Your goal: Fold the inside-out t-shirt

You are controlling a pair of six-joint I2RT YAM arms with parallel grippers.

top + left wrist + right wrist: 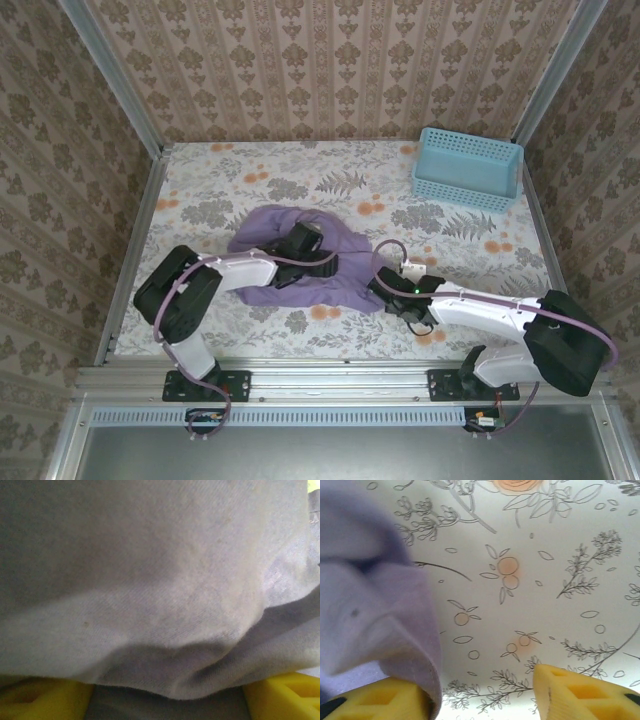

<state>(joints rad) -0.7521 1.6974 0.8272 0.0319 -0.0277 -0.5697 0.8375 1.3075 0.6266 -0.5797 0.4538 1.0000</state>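
The inside-out t-shirt lies crumpled in a lavender heap on the flowered table, left of middle. My left gripper is down on top of the heap. In the left wrist view its yellow fingers stand wide apart at the bottom corners, and shirt cloth bulges close over and between them, not pinched. My right gripper sits at the shirt's right edge. It is open, with bare tablecloth showing in the gap. A fold of the shirt drapes over its left finger.
A light blue basket stands at the far right of the table. Aluminium rails edge the table on the left, right and near sides. Patterned walls close in the back and both sides.
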